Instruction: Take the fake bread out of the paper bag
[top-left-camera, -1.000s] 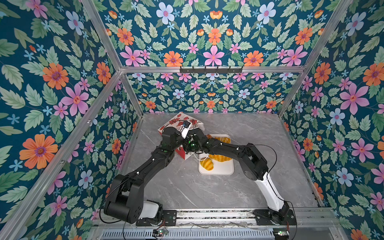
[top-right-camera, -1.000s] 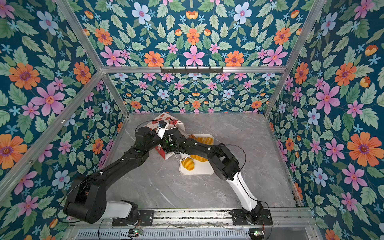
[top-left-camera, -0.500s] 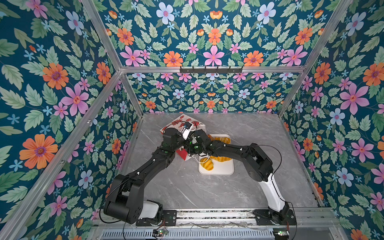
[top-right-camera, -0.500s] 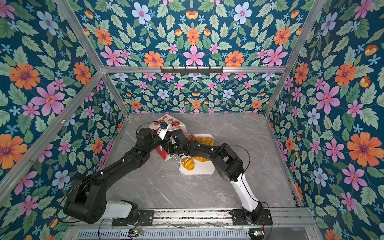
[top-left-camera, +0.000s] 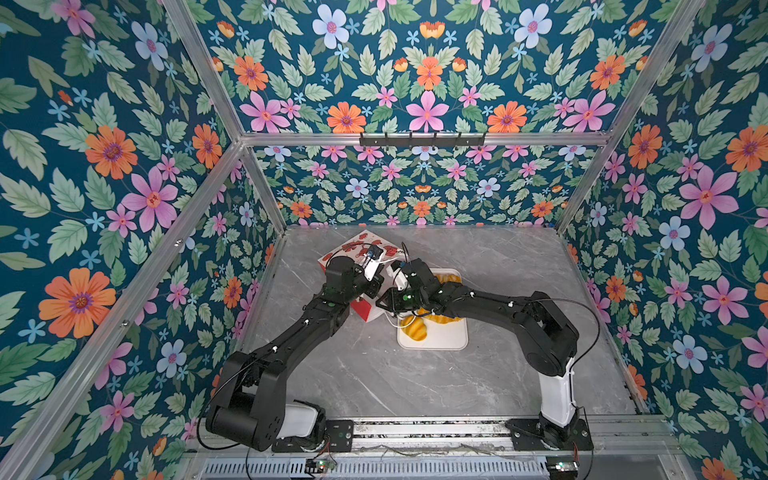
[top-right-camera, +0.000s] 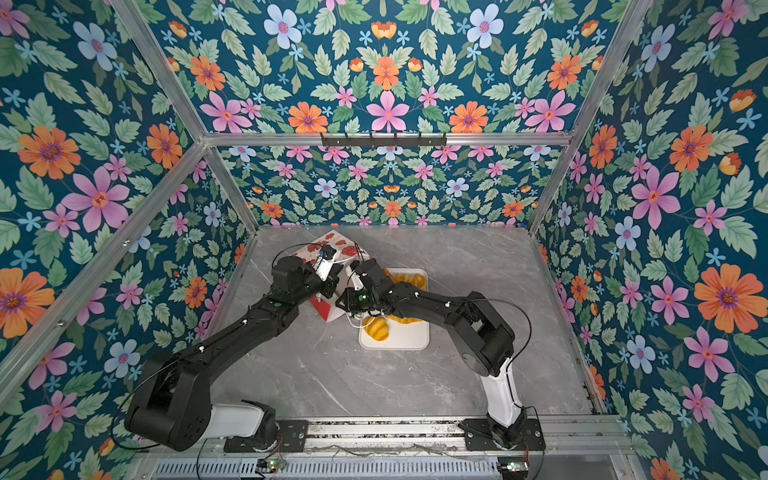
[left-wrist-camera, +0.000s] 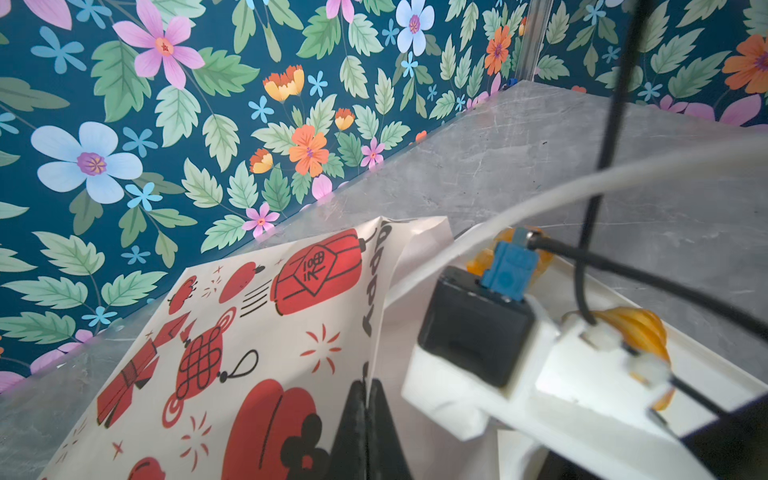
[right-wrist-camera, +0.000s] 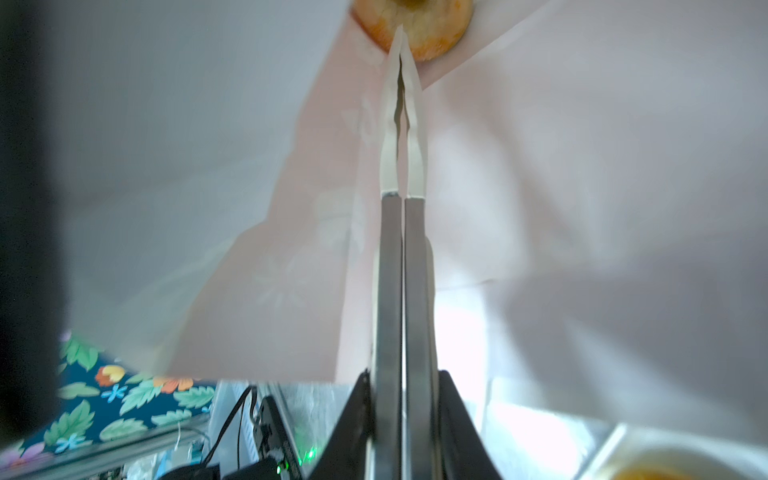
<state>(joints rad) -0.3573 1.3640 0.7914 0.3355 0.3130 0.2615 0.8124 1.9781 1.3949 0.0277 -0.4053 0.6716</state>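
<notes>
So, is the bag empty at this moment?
No: the right wrist view shows one pastry deep inside the bag, at the tips of the shut right tool.

Robotics lab test cell: floral-print panels (top-left-camera: 104, 166) fixed to a bare aluminium frame (top-left-camera: 424, 139) box in a grey marble-look tabletop (top-left-camera: 415, 382). Along the tabletop's near edge a metal rail (top-left-camera: 415, 430) carries the bolted bases of the left arm (top-left-camera: 299, 332) and the right arm (top-left-camera: 498, 303), beside an exposed circuit board (top-left-camera: 320, 464).
</notes>
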